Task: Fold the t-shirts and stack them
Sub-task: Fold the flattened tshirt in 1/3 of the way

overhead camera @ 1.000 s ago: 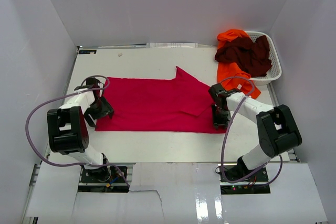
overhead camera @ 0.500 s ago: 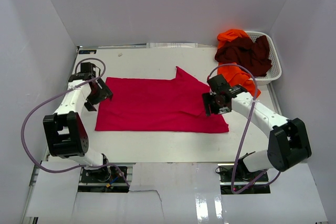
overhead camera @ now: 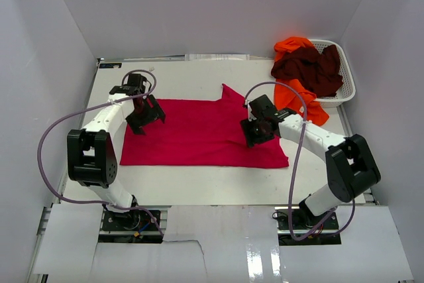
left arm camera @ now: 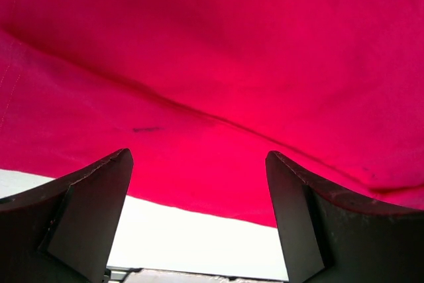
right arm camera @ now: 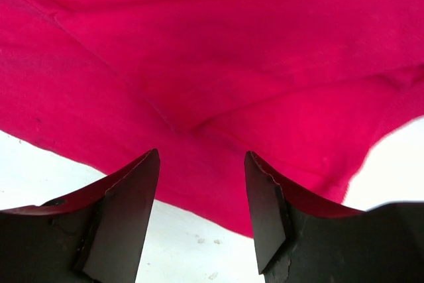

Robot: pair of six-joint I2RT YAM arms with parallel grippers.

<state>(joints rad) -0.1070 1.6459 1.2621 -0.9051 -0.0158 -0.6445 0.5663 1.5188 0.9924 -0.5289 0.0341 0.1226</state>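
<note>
I count three tees: the crimson-red t-shirt [overhead camera: 199, 138] lies flat across the middle of the tabletop [overhead camera: 192, 74], while the dark maroon tee [overhead camera: 308, 67] and orange tee [overhead camera: 296, 94] spill from one white basket [overhead camera: 347, 91] at the far right corner. The left gripper [overhead camera: 147, 118] and right gripper [overhead camera: 260, 132] hover over the crimson cloth's ends, both spread and empty.

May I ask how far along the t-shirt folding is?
Done: red tee lies spread flat on the table. In hand: left fingers and right fingers hover open over it, holding nothing. Left: orange tee and maroon tee sit crumpled at the basket; nothing stacked.
</note>
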